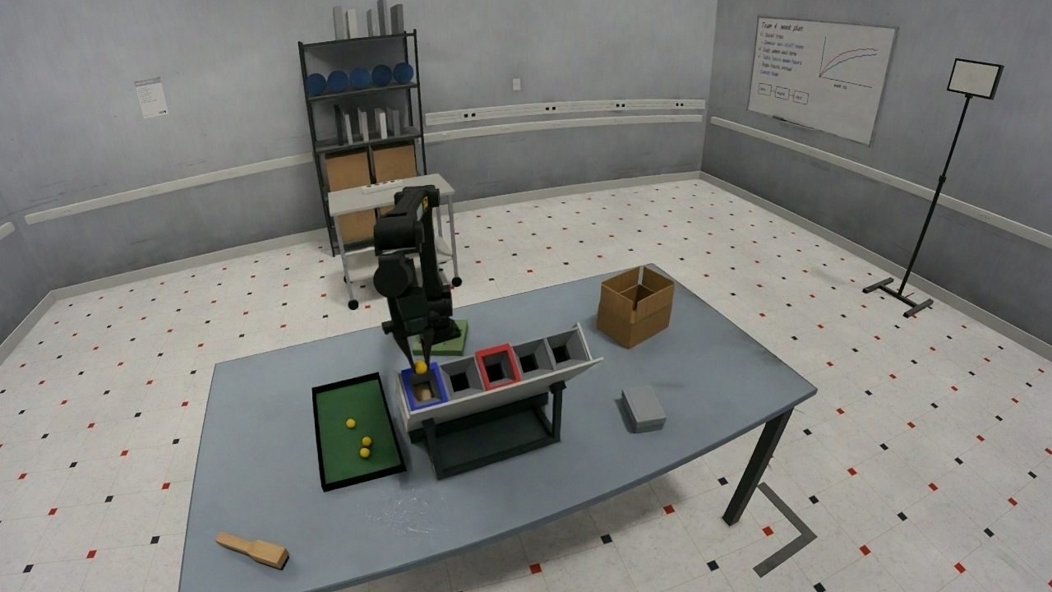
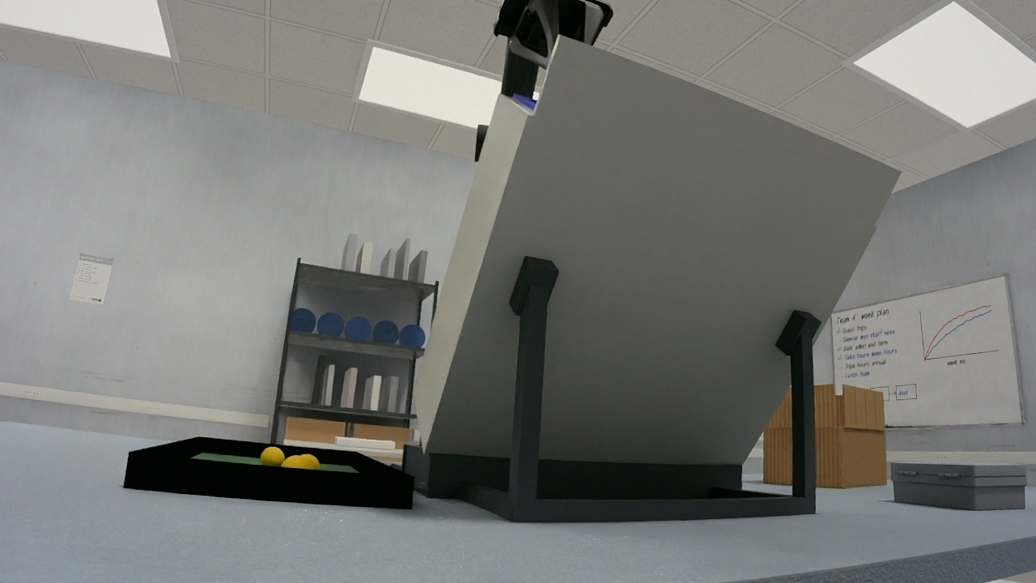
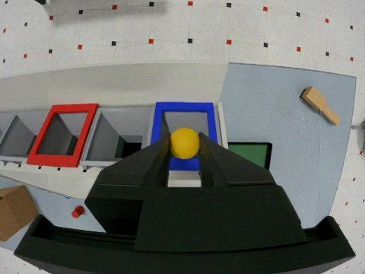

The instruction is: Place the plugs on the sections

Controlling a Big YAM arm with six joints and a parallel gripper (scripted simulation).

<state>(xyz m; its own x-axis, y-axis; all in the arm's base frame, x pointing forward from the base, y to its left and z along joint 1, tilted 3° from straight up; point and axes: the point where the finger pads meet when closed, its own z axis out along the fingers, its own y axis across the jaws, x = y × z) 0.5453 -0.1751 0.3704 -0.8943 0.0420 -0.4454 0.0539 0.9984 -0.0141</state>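
My gripper (image 3: 184, 138) is shut on a yellow marble (image 3: 185, 142) and holds it right above the blue-banded funnel (image 3: 183, 131); the marble also shows in the top view (image 1: 421, 366), over the blue-banded funnel (image 1: 423, 384) at the left end of the funnel row. The red-banded funnel (image 1: 497, 367) is two places to its right and also shows in the wrist view (image 3: 61, 134). The red plug (image 3: 77, 211) stands on the table behind the rack. The blue plug is not clearly in view. The tilted cover (image 2: 637, 275) hides the pipes.
A black tray with green felt (image 1: 356, 429) holds three yellow marbles left of the rack. A cardboard box (image 1: 634, 305) stands at the back right, a grey box (image 1: 643, 409) at the right, a wooden brush (image 1: 252, 549) at the front left corner.
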